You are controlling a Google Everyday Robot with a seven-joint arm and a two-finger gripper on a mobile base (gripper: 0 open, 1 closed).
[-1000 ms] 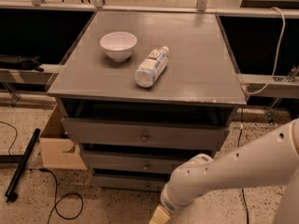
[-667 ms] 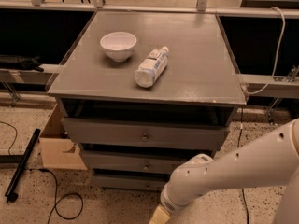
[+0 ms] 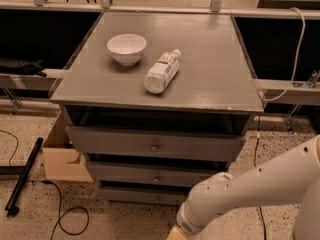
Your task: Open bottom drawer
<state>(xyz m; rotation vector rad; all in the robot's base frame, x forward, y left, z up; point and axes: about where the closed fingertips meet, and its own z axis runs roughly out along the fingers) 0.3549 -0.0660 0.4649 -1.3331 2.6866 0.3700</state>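
Observation:
The grey cabinet [image 3: 160,91] has three stacked drawer fronts. The bottom drawer [image 3: 135,194] is the lowest, thin grey strip with a small round knob [image 3: 158,199]; its right end is hidden behind my white arm [image 3: 250,191]. The arm reaches in from the lower right, down toward the floor in front of the cabinet. Only a tan tip of my gripper [image 3: 173,233] shows at the bottom edge of the camera view, just below and right of the bottom drawer's knob and apart from it.
A white bowl [image 3: 127,48] and a plastic bottle [image 3: 162,71] lying on its side rest on the cabinet top. A cardboard box [image 3: 62,154] stands left of the cabinet. A black rod [image 3: 22,176] and cable [image 3: 70,219] lie on the speckled floor.

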